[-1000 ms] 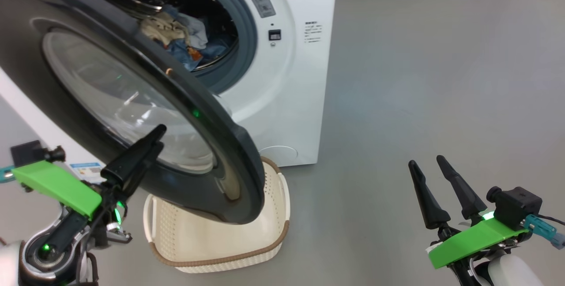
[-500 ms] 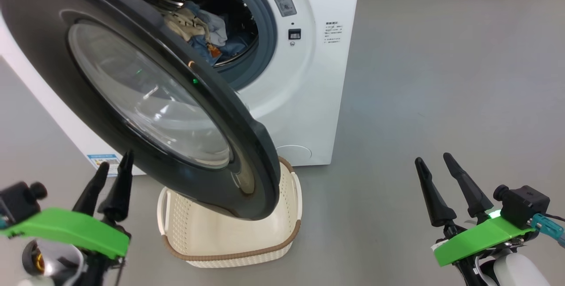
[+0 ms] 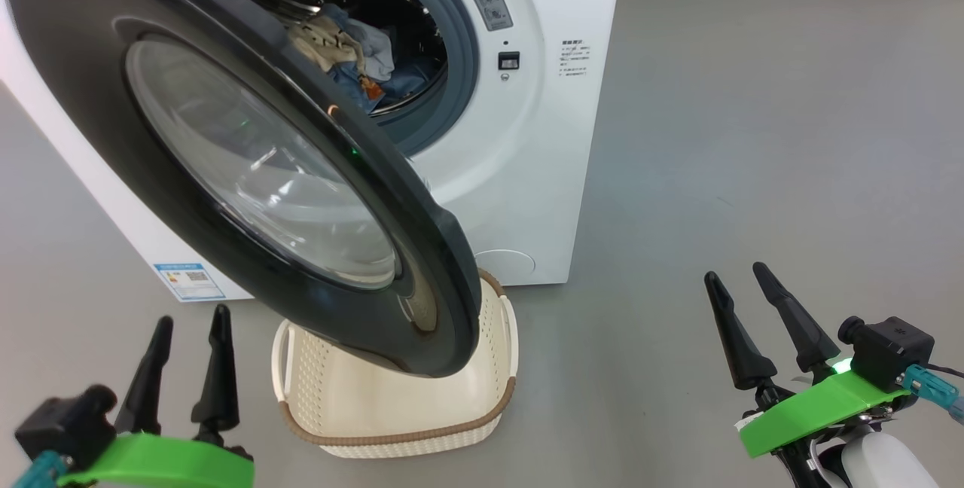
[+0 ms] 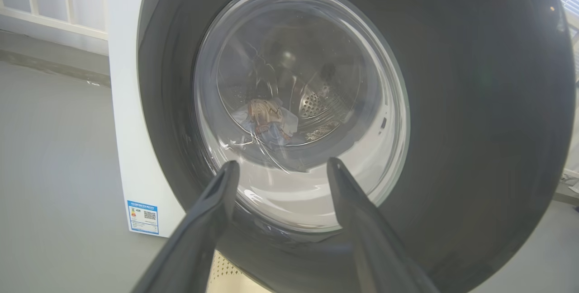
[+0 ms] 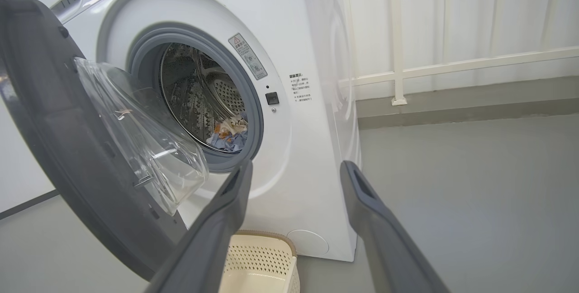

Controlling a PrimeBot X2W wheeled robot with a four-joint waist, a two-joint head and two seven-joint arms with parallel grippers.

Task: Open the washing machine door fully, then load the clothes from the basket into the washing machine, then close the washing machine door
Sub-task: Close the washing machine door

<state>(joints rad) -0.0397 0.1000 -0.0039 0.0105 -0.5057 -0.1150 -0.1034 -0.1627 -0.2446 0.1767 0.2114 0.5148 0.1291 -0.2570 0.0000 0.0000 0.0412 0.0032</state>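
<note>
The white washing machine (image 3: 527, 172) stands with its round black door (image 3: 98, 96) swung partway out, so the drum mouth shows past the door's edge. Blue and cream clothes (image 3: 354, 59) lie in the drum; they also appear through the glass (image 4: 267, 119) and in the right wrist view (image 5: 228, 134). The cream basket (image 3: 392, 439) sits on the floor under the door's lower edge, and its visible inside is bare. My left gripper (image 3: 192, 315) is open at the lower left, a short way in front of the door's outer face (image 4: 475, 103). My right gripper (image 3: 734, 272) is open at the lower right, well clear of the machine.
Grey floor (image 3: 753, 134) stretches to the right of the machine. A blue label (image 3: 188, 281) marks the machine's lower left corner. A white railing (image 5: 398, 35) and wall run behind the machine. The door's dark grey inner face (image 5: 68, 148) overhangs the basket (image 5: 262, 261).
My left gripper has pulled back from the door's outer face to the lower left, and its fingers have stayed open. The head camera has shifted. The right gripper has stayed put.
</note>
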